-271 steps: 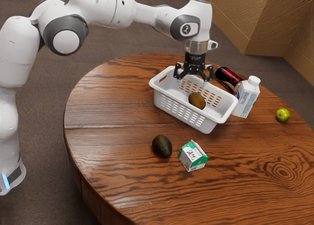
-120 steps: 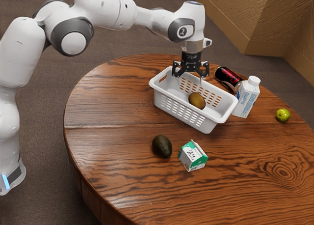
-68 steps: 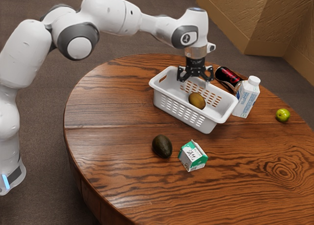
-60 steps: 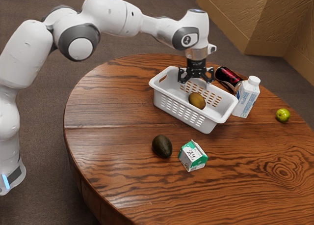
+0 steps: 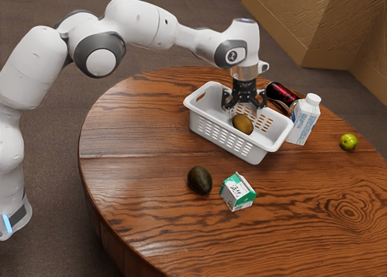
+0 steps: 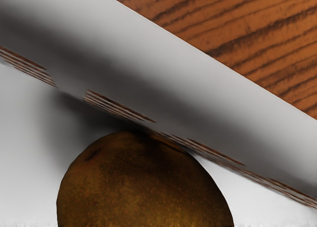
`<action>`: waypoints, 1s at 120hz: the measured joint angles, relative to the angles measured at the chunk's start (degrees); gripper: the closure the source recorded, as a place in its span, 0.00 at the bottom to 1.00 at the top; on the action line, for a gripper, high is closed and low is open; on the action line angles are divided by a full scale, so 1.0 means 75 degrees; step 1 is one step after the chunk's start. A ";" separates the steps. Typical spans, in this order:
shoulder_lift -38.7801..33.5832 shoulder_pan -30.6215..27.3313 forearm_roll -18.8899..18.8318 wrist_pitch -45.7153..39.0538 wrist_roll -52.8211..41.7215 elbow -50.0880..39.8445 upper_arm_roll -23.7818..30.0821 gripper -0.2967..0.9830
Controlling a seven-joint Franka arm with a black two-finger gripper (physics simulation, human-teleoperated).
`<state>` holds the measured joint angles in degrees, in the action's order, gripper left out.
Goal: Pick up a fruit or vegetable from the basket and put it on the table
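On the round wooden table (image 5: 139,228), the brown fruit (image 5: 243,124) lies inside the white basket (image 5: 276,145), the gripper (image 5: 245,109) empty with its fingers spread above it, so only the approach seems well along, while grasping, lifting out and setting down all remain.

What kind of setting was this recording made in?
Probably a simulated dining or meeting room: a round wooden table stands on a carpet-like floor, with a textured tan wall behind it.
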<state>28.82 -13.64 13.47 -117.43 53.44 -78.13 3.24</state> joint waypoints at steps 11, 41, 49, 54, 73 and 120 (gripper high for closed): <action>-0.0023 0.0011 0.0084 -0.0010 -0.0002 -0.0047 -0.0009 0.23; -0.0252 0.0113 0.0243 -0.0026 -0.0005 -0.0399 -0.0037 0.23; -0.0369 0.0126 0.0267 -0.0030 -0.0006 -0.0553 -0.0043 0.23; -0.0421 0.0134 0.0301 -0.0033 -0.0006 -0.0640 -0.0045 0.23; -0.0452 0.0186 0.0412 -0.0043 -0.0008 -0.0771 -0.0055 0.23; -0.0342 0.0022 0.0471 -0.0127 -0.0058 -0.0741 -0.0139 0.23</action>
<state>26.25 -13.48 17.00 -118.38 53.00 -83.69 2.20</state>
